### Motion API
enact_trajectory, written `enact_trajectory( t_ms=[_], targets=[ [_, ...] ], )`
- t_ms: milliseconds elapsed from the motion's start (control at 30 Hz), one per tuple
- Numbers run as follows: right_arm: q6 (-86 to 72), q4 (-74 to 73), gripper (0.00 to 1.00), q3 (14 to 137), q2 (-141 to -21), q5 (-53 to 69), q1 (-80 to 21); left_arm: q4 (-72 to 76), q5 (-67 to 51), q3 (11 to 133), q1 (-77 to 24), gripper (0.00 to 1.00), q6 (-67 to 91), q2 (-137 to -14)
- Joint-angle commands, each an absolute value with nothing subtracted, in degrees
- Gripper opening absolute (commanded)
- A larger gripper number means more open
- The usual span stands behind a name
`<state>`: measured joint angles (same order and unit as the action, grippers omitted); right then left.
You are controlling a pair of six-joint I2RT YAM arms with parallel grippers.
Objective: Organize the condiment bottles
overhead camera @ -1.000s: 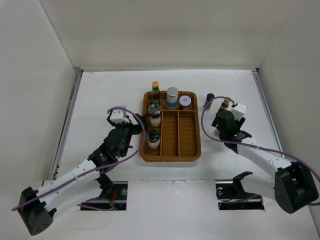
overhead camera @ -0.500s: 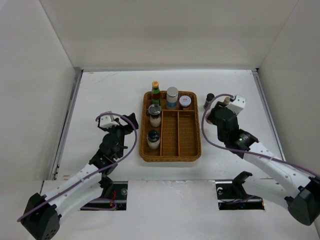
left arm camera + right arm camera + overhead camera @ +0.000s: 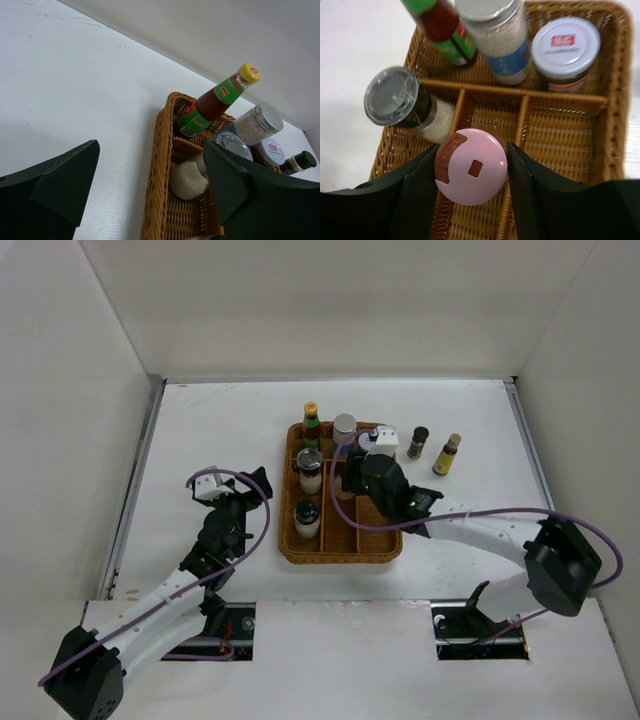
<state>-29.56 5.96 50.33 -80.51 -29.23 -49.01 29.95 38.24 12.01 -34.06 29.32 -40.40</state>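
Note:
My right gripper (image 3: 347, 476) is shut on the pink-capped bottle (image 3: 471, 166) and holds it upright over the middle compartments of the brown wicker tray (image 3: 392, 542). The back row of the tray holds the green bottle with orange cap (image 3: 311, 425), the grey-lidded jar (image 3: 344, 430) and a white-lidded jar (image 3: 565, 50). Two dark-lidded clear shakers (image 3: 310, 470) (image 3: 307, 518) stand in the left column. A small dark bottle (image 3: 419, 442) and a yellow bottle (image 3: 446, 454) stand on the table right of the tray. My left gripper (image 3: 237, 497) is open and empty, left of the tray.
White walls close in the table on the left, back and right. In the left wrist view the tray's left rim (image 3: 160, 165) lies between my open fingers (image 3: 55, 185). The tray's right compartments (image 3: 570, 140) hold nothing.
My right gripper has swung left from beside the yellow bottle to above the tray. My left gripper has drawn back a little from the tray's left edge.

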Motion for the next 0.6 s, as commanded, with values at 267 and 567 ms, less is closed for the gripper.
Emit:
enact_trajectory(
  t_ms=[267, 567],
  targets=[
    [-26.6, 16.1, 0.44, 55.5, -93.1, -31.0, -49.2, 34.0, 37.2, 11.6, -33.4, 0.85, 30.8, -41.7],
    [-22.2, 15.6, 0.90, 55.1, -87.0, -33.8, -49.8, 34.4, 37.1, 11.7, -33.7, 0.85, 30.8, -42.4]
  ],
)
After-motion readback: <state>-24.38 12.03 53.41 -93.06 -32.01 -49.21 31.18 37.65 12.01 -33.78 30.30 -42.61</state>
